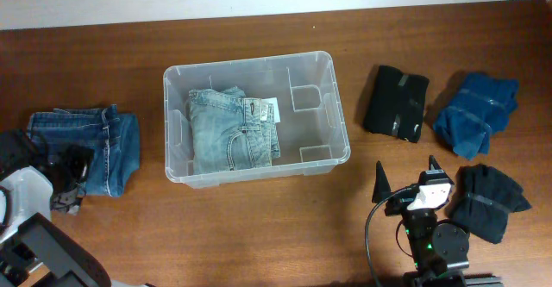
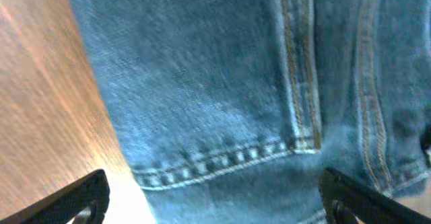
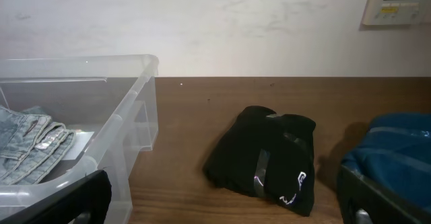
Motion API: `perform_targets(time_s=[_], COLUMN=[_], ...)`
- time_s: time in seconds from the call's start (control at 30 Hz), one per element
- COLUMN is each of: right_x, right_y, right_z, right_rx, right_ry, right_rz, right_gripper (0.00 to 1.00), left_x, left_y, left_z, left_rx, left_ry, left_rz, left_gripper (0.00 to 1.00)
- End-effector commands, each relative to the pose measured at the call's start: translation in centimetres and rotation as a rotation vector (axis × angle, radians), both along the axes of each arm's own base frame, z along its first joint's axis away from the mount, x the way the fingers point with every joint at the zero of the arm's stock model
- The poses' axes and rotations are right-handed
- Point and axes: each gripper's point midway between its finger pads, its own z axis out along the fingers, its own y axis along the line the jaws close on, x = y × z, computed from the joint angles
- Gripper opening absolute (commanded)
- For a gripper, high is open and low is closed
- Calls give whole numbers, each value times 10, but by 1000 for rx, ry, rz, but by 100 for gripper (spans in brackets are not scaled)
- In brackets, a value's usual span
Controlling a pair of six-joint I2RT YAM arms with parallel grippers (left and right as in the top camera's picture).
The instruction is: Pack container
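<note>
The clear container [image 1: 250, 63] stands mid-table with light-blue folded jeans [image 1: 228, 132] in its left half; its corner shows in the right wrist view [image 3: 138, 83]. Darker folded jeans [image 1: 90, 140] lie on the table to its left. My left gripper [image 1: 69, 179] hangs over their near-left edge, open. In the left wrist view the denim [image 2: 222, 83] fills most of the frame, with the gripper [image 2: 215, 204] spread wide just above it. My right gripper [image 1: 405, 179] is open near the front right, with nothing between its fingers [image 3: 60, 200].
Right of the container lie a black folded garment [image 1: 395, 103] [image 3: 266, 160], a blue one [image 1: 474, 113] [image 3: 390, 150] and a second black one [image 1: 490, 201] beside the right arm. Bare wood lies between the container and the right gripper.
</note>
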Motion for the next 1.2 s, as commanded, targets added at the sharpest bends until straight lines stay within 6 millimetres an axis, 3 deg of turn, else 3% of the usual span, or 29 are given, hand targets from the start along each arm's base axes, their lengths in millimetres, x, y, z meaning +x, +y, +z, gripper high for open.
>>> perform_targets(time_s=[0.0, 0.27, 0.53, 0.6, 0.7, 0.8, 0.83, 0.9, 0.93, 1.17], right_x=[0, 0, 0, 0, 0, 0, 0, 0, 0, 0], right_y=[-3, -3, -3, -3, -3, -3, -3, -3, -3, -3], right_z=[-3, -3, -3, -3, -3, -3, -3, -3, -3, -3], right_rx=[-1, -1, -1, -1, -1, -1, -1, -1, -1, -1], right_ry=[3, 3, 3, 3, 3, 3, 3, 3, 3, 3], right_rz=[-17, -17, -17, -17, -17, -17, -17, -17, -17, -17], right_gripper=[98, 98, 98, 98, 98, 99, 98, 99, 99, 99], left_x=[0, -11, 0, 2, 2, 2, 2, 2, 1, -18], left_y=[-14, -28, -40, -43, -44, -44, -44, -43, -41, -12], left_z=[-1, -28, -42, -42, -42, -42, -42, -42, -42, -20], left_rx=[-48, -70, -44, -42, -43, -43, -43, -37, -29, 2], left_ry=[-24, -21, -80, -82, -80, -80, -79, -77, -72, -104], left_rz=[-19, -27, -65, -74, -79, -80, -79, -76, -73, -20], left_gripper=[99, 99, 98, 91, 67, 51, 41, 5, 1, 1])
